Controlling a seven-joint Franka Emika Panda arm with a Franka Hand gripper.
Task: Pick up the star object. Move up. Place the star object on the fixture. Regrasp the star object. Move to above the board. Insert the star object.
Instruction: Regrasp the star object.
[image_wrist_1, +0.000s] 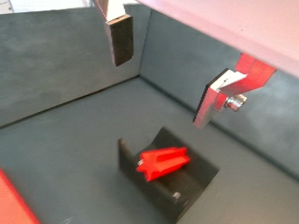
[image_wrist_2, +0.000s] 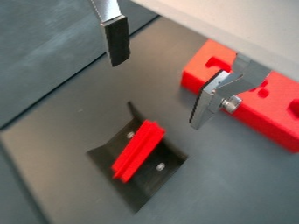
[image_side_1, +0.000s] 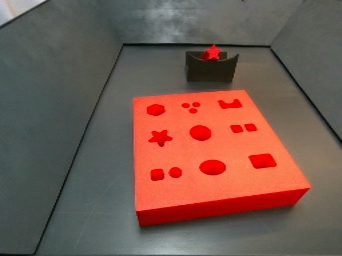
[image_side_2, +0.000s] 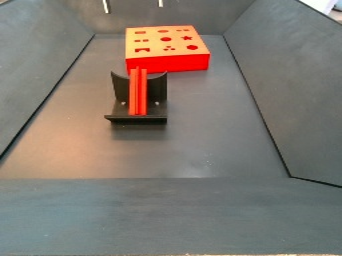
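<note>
The star object, a small red bar, lies across the notch of the dark fixture. In both side views it rests on the fixture, with its star end facing one camera and its length facing the other. My gripper hangs open above the fixture with nothing between its fingers. Only its fingertips show in a side view. The red board lies flat beside the fixture.
Dark grey walls enclose the floor on all sides. A corner of the board shows at the edge of a wrist view. Bare floor stretches in front of the fixture.
</note>
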